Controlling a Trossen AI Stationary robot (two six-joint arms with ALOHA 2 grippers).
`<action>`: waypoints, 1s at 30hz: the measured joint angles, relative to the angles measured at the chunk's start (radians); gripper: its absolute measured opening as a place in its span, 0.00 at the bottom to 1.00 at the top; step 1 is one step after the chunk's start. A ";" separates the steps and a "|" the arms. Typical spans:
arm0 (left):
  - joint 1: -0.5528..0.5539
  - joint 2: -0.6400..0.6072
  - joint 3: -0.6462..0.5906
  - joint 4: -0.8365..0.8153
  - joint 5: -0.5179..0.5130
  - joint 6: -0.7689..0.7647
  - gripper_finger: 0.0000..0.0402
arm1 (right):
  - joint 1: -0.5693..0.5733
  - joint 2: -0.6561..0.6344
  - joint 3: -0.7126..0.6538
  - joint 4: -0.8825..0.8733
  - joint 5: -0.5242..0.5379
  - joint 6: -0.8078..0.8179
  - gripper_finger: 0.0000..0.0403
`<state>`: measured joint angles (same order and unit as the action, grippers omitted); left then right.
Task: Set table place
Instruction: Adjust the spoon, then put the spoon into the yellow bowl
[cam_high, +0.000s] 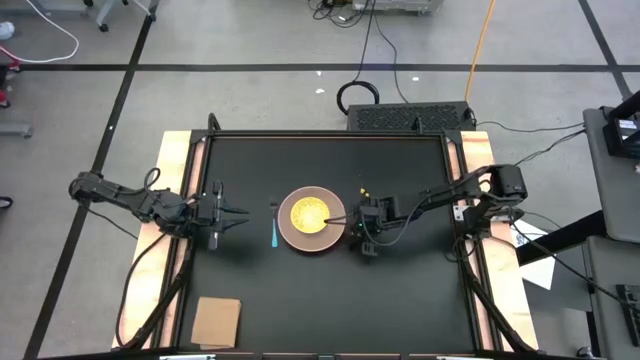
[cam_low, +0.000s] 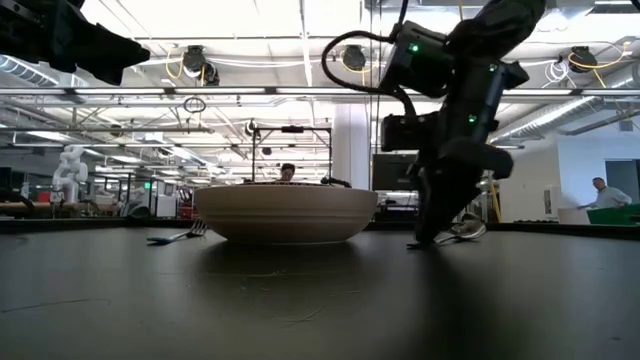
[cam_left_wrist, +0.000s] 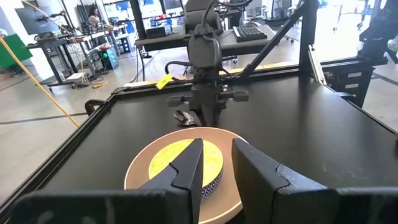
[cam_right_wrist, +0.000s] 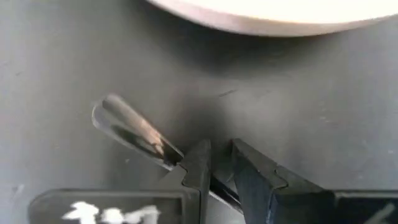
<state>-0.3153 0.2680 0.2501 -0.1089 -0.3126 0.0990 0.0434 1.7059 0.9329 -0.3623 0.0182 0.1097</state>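
Now the right tool (cam_right_wrist: 216, 163) is open over the spoon (cam_right_wrist: 134, 134) on the black worktop (cam_high: 400, 290), just beside the plate (cam_high: 310, 240). Left tool (cam_high: 240, 213) hangs released, on the plate's other side.

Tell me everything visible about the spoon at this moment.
The spoon is shiny silver metal with an oval bowl. It lies low on the black table just right of the plate, apart from it. The right gripper is open over its handle, so only the bowl and neck show. Whether the bowl touches the tabletop is unclear.
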 joint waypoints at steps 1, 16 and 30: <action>0.000 0.000 0.000 0.000 0.000 0.000 0.22 | 0.005 -0.009 -0.001 -0.019 -0.007 0.001 0.15; 0.000 0.000 0.000 -0.001 0.000 0.052 0.22 | 0.072 -0.064 -0.003 -0.256 -0.020 0.153 0.15; 0.000 0.000 0.000 0.015 -0.027 0.122 0.22 | 0.077 -0.293 -0.002 -0.254 0.257 0.396 0.15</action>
<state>-0.3149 0.2684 0.2500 -0.0942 -0.3401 0.2210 0.1207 1.4126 0.9306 -0.6164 0.2754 0.5054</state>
